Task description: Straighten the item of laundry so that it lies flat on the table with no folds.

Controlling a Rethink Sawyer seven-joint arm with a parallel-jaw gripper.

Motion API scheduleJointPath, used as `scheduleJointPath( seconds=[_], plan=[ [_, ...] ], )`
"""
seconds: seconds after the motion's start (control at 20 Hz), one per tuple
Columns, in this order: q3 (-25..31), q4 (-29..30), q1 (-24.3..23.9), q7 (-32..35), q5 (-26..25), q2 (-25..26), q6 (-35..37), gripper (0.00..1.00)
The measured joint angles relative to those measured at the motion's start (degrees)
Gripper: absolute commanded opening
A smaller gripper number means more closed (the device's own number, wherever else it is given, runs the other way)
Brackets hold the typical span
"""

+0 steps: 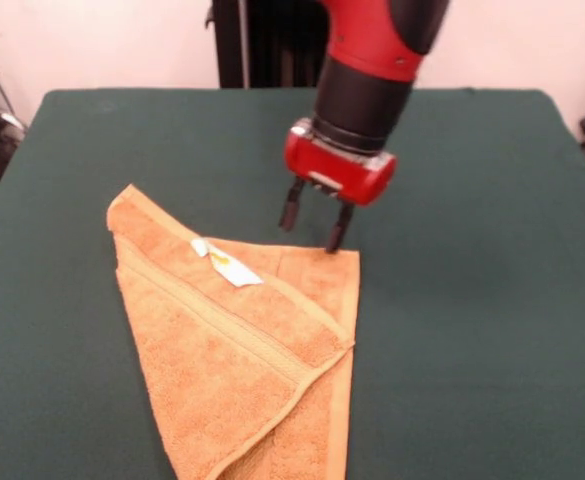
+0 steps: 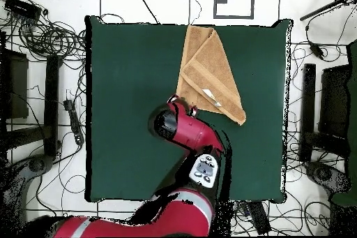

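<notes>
Front view: towel folded to triangle, near table edge | gripper jaws apart, empty, over far corner | grab top layer only, peel back low & slow

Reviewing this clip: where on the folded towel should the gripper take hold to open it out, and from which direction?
Probably the towel's folded-over top layer, at its edge by the white tag, left of the open gripper. The towel lies folded into a rough triangle, with the band edge running diagonally and the white tag showing on top. Coming straight down from above suits that flat edge; pinch only the upper layer, then pull away from the fold across the table.
</notes>
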Motion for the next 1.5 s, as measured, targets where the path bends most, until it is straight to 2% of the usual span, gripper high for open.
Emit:
scheduleJointPath(
  seconds=[0.15, 0.35, 0.7, 1.05, 1.5],
  plan=[
    [-0.1, -2.3, -3.5, 0.0, -1.0, 0.4, -0.2, 1.0],
    [-0.1, -4.5, -5.7, 0.0, -2.3, 1.2, -0.9, 1.0],
    [0.0, -11.0, -10.2, 0.0, -5.7, 6.1, -4.2, 1.0],
    [0.5, -13.8, -11.4, 0.0, -8.6, 7.7, -4.0, 1.0],
    [0.3, -14.1, -11.2, 0.0, -8.9, 7.6, -2.8, 1.0]
  ],
)
